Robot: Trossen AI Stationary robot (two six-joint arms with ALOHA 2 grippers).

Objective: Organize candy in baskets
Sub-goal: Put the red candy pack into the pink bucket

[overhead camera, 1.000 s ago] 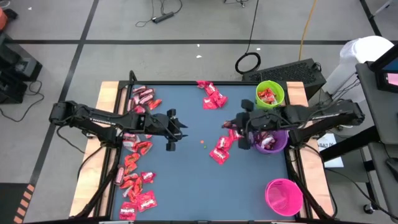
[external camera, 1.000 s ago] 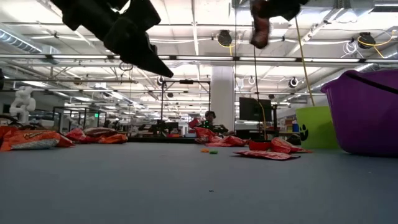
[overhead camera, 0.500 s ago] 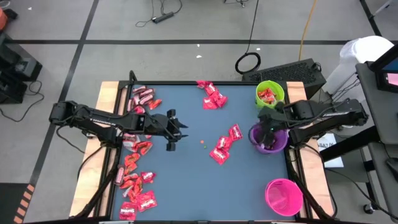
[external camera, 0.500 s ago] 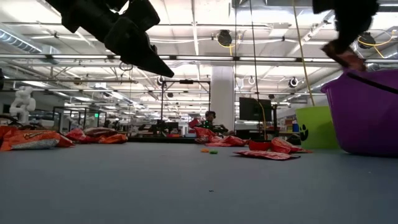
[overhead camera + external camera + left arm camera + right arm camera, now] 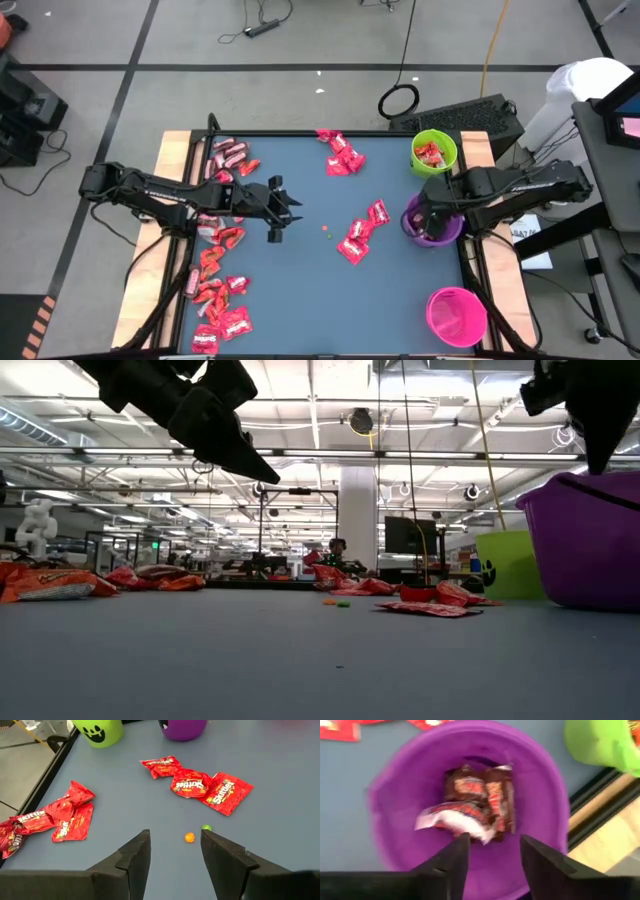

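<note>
I have the right end effector (image 5: 490, 865) directly over the purple basket (image 5: 436, 232), fingers apart and nothing between them; dark maroon candy (image 5: 477, 802) lies at the basket's bottom. To do this drop well, I judge I should lift clear above the rim before swinging away, so a finger does not tip the basket. The left end effector (image 5: 175, 855) hangs well apart from the purple basket, fingers spread and empty, above the table (image 5: 300, 270), near two loose dots. The red candy packs (image 5: 210, 787) between it and that basket read "Skittles". The lime green basket (image 5: 98, 731) just beside the purple one wears a black grinning face.
</note>
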